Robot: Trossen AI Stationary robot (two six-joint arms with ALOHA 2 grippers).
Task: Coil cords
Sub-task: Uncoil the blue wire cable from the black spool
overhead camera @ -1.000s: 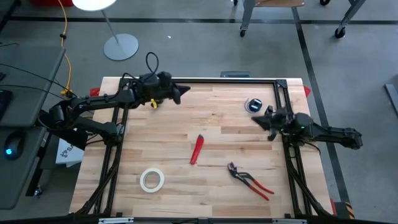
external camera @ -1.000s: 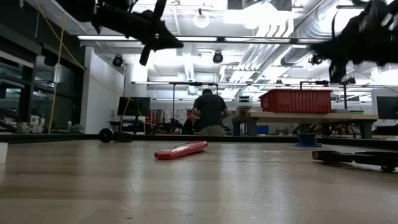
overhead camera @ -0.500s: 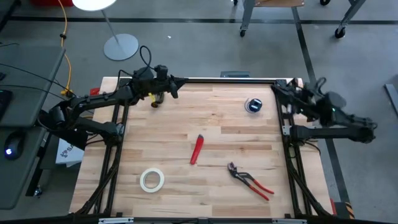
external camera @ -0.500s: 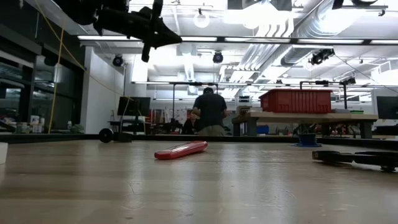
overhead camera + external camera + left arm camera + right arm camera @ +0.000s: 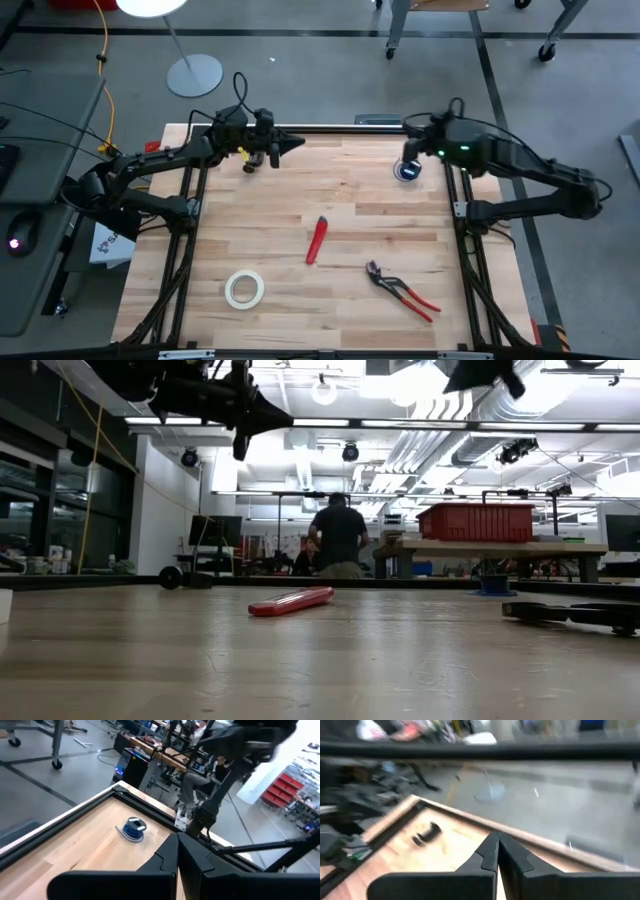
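Blue spool of cord [image 5: 407, 171] on the far right of the desk [image 5: 350, 240], left tool [image 5: 292, 144] closed and empty above far left edge, right tool [image 5: 408, 126] closed, empty, beside spool.

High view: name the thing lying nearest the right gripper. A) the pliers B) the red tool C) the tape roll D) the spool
D: the right gripper hangs at the table's far right, right beside the spool; the tape roll, red tool and pliers lie much nearer the front.
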